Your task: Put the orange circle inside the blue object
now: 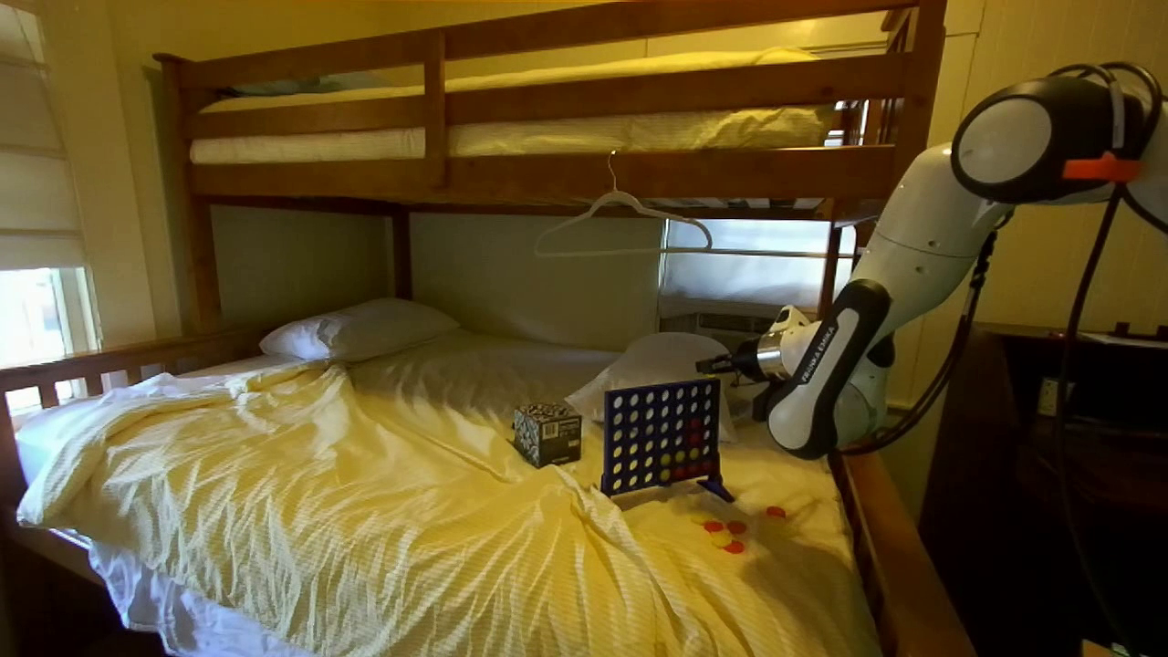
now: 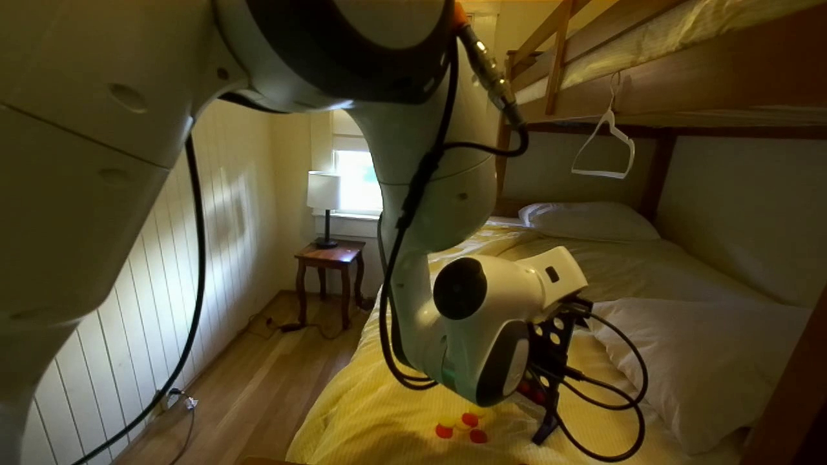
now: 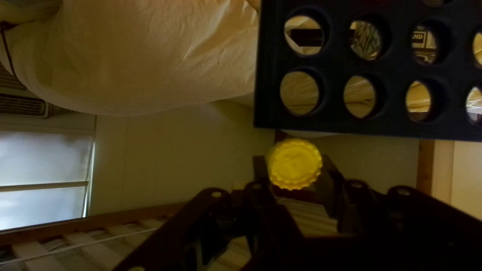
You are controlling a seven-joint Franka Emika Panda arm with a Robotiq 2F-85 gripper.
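The blue object (image 1: 672, 434), an upright dark-blue grid with round holes, stands on the bed. It also shows in the wrist view (image 3: 369, 67) and, partly behind the arm, in an exterior view (image 2: 555, 352). Its columns nearest the arm hold several red and yellow discs low down. My gripper (image 1: 704, 367) is at the grid's top edge, at the end nearest the arm. In the wrist view it is shut on a yellow disc (image 3: 295, 164), held by its edges just beyond the grid's top rim, apart from the slots. Several orange-red discs (image 1: 735, 527) lie on the bed with yellow ones (image 1: 720, 540).
A dark patterned box (image 1: 547, 434) stands beside the grid. A white pillow (image 2: 698, 361) lies behind the grid. A white hanger (image 1: 620, 252) hangs from the upper bunk rail (image 1: 547, 173). Cables (image 2: 636, 413) loop from the wrist.
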